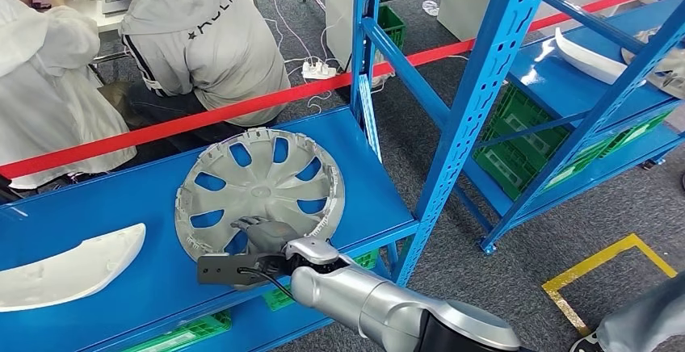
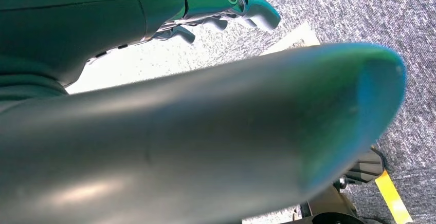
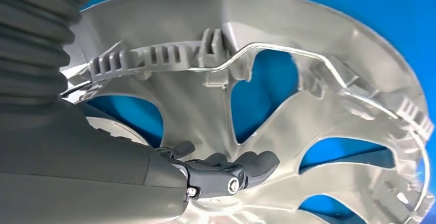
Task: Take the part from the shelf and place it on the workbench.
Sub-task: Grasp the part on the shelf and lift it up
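**Right hand reaches into the hubcap on the shelf**

The part to be moved, a silver hubcap, lies flat on the blue shelf with its inner side up, so that the clips and the wire retaining ring around its rim face the robot. That lie probably explains the approach: the right hand comes in over the near rim and rests its fingers on the inside, by one of the cut-out openings, where a spoke or the rim gives something to hook. In the right wrist view the fingers are stretched forward and lie close against the plastic, but I cannot tell whether they have closed on anything; the hubcap sits fully on the shelf, so I judge the grasp not yet made.

The left hand hangs over the grey carpet with its fingers loosely apart and nothing in them.

A white moulded panel lies on the same shelf, well apart from the hubcap. Beyond a red tape barrier, two people sit with their backs turned. A second blue rack stands to the right.
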